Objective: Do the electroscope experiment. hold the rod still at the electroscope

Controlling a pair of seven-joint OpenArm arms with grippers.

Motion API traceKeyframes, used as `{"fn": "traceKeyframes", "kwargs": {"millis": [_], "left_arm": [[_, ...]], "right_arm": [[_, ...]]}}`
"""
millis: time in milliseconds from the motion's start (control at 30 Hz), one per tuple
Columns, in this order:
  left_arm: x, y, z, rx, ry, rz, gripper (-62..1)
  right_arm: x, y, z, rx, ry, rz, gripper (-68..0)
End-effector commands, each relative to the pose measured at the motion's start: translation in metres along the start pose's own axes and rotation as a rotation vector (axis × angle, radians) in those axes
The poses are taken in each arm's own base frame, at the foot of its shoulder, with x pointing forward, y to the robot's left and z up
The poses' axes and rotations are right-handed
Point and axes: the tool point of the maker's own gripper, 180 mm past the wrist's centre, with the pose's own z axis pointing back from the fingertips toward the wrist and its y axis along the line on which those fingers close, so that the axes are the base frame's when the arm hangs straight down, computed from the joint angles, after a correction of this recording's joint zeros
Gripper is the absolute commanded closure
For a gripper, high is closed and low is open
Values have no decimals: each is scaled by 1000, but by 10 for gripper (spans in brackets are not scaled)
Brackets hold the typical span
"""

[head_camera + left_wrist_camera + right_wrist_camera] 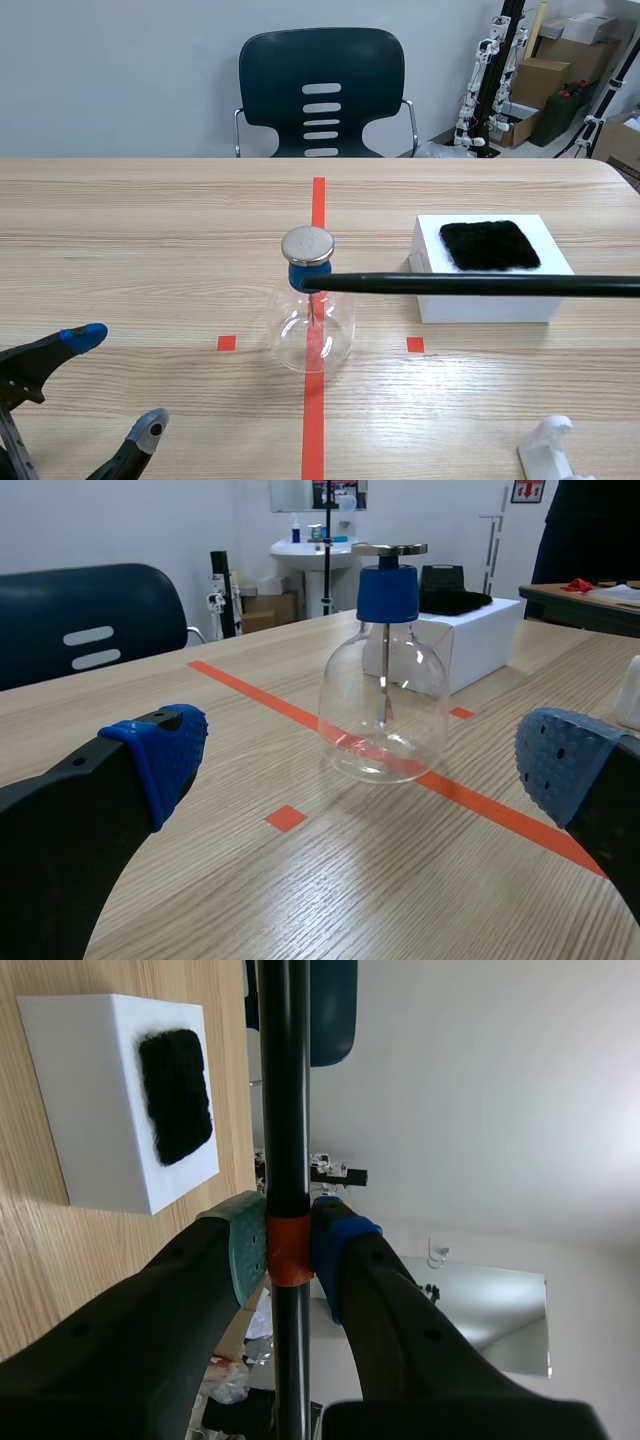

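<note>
The step calls for stillness: the right tool [288, 1245] is clamped on the rod [470, 284], its two pads pressing an orange-red band on the shaft, and the grip is best left firm with the arm locked, since the long rod would magnify any wrist tremor at its far tip. That tip lies at the blue stopper [308, 275] of the electroscope [309, 310], just under its metal disc [307, 244]. Whether it touches cannot be told. The electroscope stands mid-bench on the red tape line. The left tool [118, 384] rests wide open and empty near the bench's near left corner, and probably ought to keep clear. The scene view alone shows the rod meeting the electroscope, while the white box [480, 305] with its black fur pad [490, 245] shows in all three views. The right wrist view alone shows the grip, but no electroscope. The left wrist view gives the flask's inner stem [384, 675], where any response would appear, though I cannot make out the rod there.
</note>
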Motion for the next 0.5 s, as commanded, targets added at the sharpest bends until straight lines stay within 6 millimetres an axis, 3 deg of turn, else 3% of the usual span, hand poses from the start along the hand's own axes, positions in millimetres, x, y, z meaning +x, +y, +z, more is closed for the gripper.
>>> {"fn": "traceKeyframes", "kwargs": {"millis": [0, 467], "left_arm": [[4, 0, -1, 6, -26, 0, -623], [4, 0, -1, 6, -26, 0, -623]], "right_arm": [[-1, -15, -4, -55, -1, 1, -11], [-3, -15, -4, -57, 9, 0, -11]]}}
